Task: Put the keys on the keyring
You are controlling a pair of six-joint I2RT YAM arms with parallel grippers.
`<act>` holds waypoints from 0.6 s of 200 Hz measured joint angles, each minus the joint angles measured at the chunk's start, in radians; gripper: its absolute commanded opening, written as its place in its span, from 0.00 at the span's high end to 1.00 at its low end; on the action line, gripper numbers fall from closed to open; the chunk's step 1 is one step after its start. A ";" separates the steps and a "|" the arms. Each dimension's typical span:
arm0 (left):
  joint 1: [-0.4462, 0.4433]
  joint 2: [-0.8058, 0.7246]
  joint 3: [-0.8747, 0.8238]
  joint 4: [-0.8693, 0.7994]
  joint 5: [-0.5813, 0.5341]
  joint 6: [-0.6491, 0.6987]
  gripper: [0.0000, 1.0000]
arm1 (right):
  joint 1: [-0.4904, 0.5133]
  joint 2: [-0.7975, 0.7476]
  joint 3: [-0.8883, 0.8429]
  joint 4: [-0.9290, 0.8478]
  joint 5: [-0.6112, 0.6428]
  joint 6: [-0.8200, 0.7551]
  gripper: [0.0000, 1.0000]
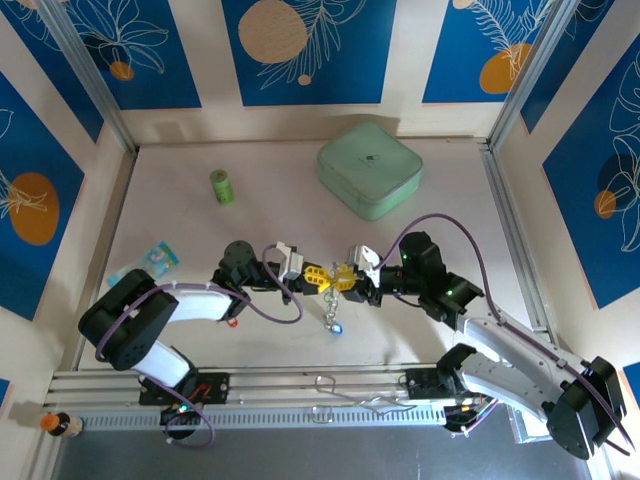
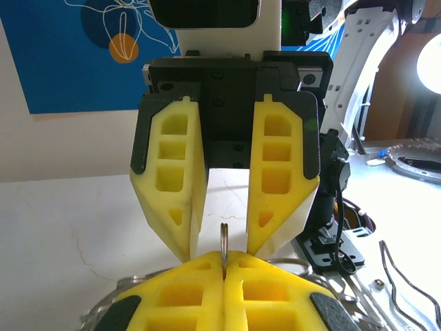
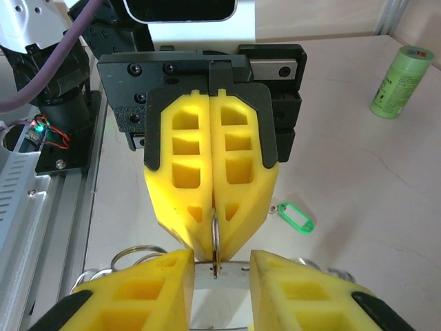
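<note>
Closest to the left wrist camera, the left gripper (image 2: 224,267) had its yellow fingers (image 2: 182,293) pressed together on a thin metal loop seen edge-on, which seemed to be the keyring (image 2: 224,238). The loop was held above the surface (image 1: 280,205), at the centre between the two arms. Facing it, the right gripper (image 3: 222,276) had its fingers (image 3: 155,286) spread, one on each side of the loop and, as far as could be seen, not gripping it.

From the meeting point a short chain-like length ran toward the arm bases, with a blue-tagged key (image 1: 337,326) at its end. It could not be told whether this hung free or rested on the surface. A green-tagged key (image 3: 295,216) lay apart on the surface.

The keyring was probably light, stiff and smooth, so it might turn or slip in a pinch. A hold across its flat sides seemed best. The keys looked small and light. The plastic tag was likely the easier part to take, but the metal head would probably give more control.

The green box (image 1: 370,170) stood closed at the far side, well apart, and its contents were hidden.
</note>
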 measured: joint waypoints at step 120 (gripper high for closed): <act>0.003 -0.158 0.033 -0.355 -0.093 0.229 0.81 | 0.017 0.072 0.151 -0.217 0.028 -0.104 1.00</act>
